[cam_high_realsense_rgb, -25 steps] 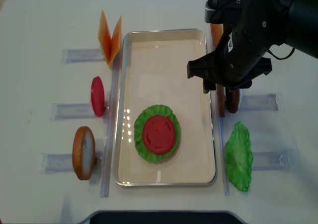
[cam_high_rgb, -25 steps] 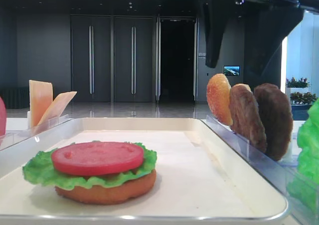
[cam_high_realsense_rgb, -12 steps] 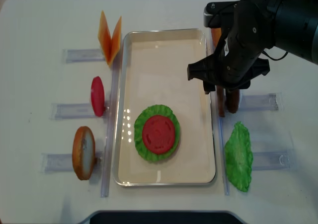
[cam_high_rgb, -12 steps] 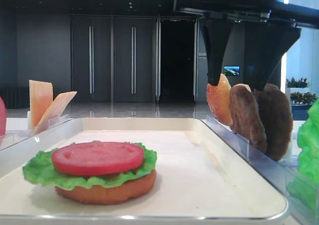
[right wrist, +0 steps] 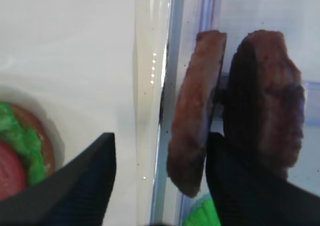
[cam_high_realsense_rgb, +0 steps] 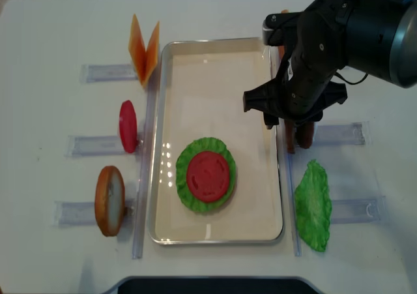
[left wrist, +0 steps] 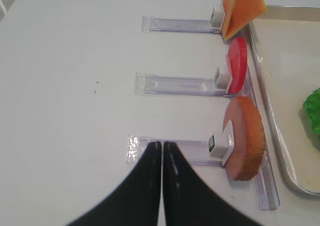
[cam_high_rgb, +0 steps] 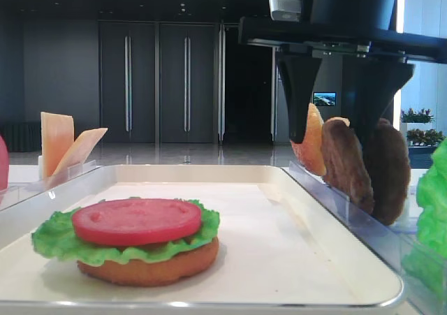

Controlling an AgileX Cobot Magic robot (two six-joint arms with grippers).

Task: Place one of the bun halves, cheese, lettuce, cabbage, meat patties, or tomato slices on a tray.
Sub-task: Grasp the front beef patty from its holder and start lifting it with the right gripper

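The right hand [cam_high_rgb: 334,123] has dropped lower, fingers apart astride the lighter meat patty [right wrist: 192,136] standing in its rack beside the tray [cam_high_realsense_rgb: 215,79], so a grasp looks near

The tray [cam_high_realsense_rgb: 215,66] lies mid-surface [cam_high_realsense_rgb: 52,33]. In it a bun half [cam_high_rgb: 150,267] carries lettuce [cam_high_rgb: 56,238], then a tomato slice [cam_high_realsense_rgb: 208,175]. Left of the tray, racks [left wrist: 175,24] hold cheese [cam_high_realsense_rgb: 143,46] at the far end, a second tomato slice [cam_high_realsense_rgb: 128,126] in the middle, a second bun half [cam_high_realsense_rgb: 109,200] nearest. Right of the tray stand the meat patties [right wrist: 192,136], a lettuce leaf [cam_high_realsense_rgb: 313,206] nearer. The right claw [cam_high_realsense_rgb: 290,119] straddles the inner patty.
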